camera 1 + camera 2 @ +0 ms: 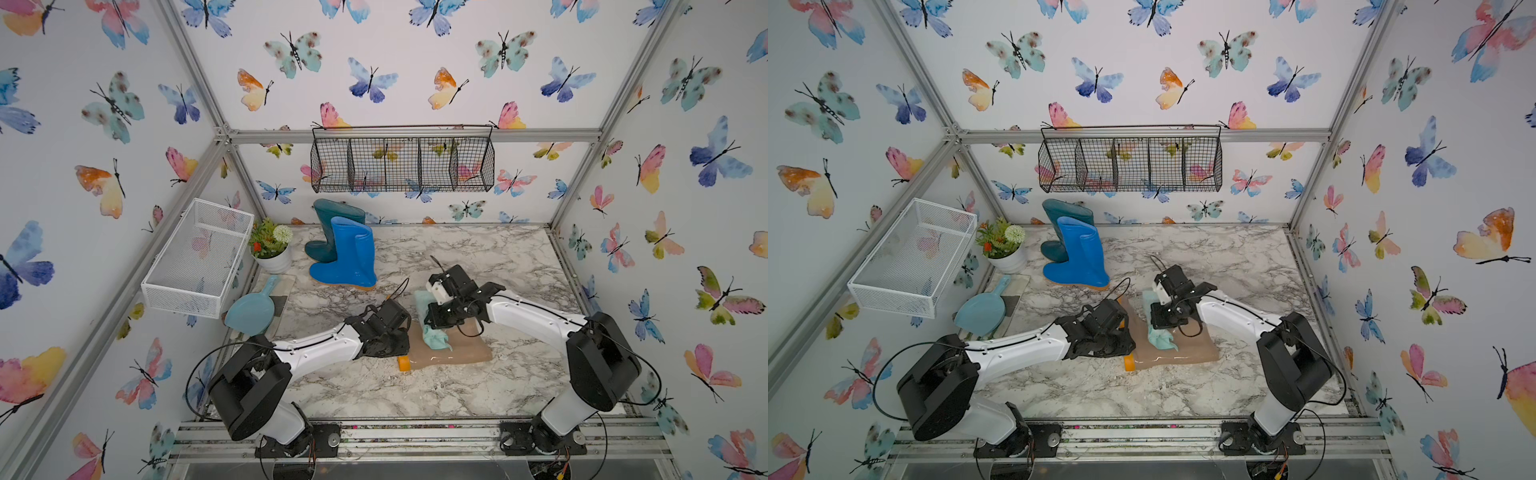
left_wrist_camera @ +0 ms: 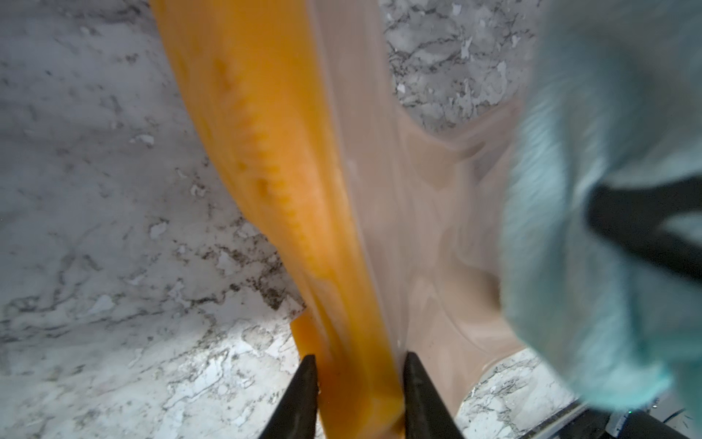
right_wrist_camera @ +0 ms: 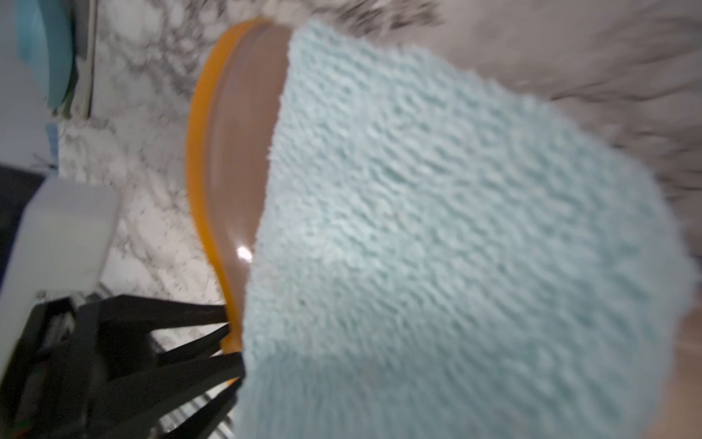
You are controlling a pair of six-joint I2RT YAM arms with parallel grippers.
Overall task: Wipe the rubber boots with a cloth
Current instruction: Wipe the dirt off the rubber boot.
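The left jaws are closing on the orange sole (image 2: 285, 171) of the beige boot (image 1: 461, 345); in the left wrist view one black fingertip (image 2: 309, 384) is seen on each side of it. The right jaws are shut on the cloth (image 1: 434, 336), which is draped across the middle of that boot. The beige boot is laid on its side on the marble surface (image 1: 415, 390), between the two arms, with its sole turned towards the left arm. The blue boot (image 1: 349, 257) and the teal boot (image 1: 332, 224) are stood upright, close together, at the rear left, just beside a flowerpot (image 1: 276, 259).
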